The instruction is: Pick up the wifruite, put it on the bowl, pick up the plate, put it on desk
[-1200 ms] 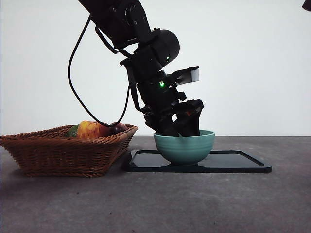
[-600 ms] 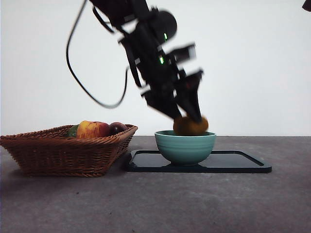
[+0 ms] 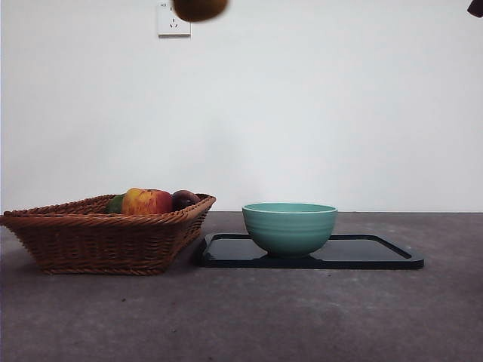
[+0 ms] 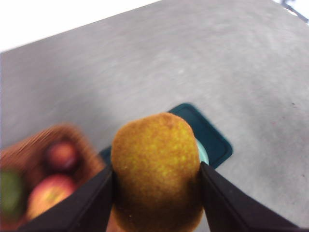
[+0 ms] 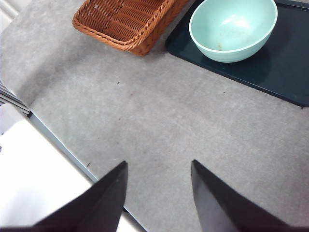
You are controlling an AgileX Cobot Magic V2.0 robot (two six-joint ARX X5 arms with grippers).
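Orange-brown wifruite [image 4: 155, 169] clamped in left pincer [image 4: 157, 193], high above bowl [image 3: 290, 228]

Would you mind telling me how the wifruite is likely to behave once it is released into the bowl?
The wifruite, clamped in the left gripper, looks rounded, so it would probably roll. The bowl has curved walls that should contain it. Its matte, fuzzy-looking skin suggests little slipping.

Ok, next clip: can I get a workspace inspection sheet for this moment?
Surface: dark grey matte desk, mottled.
Job's things: dull orange-brown fruit gripped by left claw, high above the table; teal ribbed bowl empty, standing on the flat black tray.
Clutter: brown wicker basket holding a red-yellow apple and a dark purple fruit.
Grippers: right claw open, waiting.
Cables: nothing seen.
Surroundings: white wall, wall socket.
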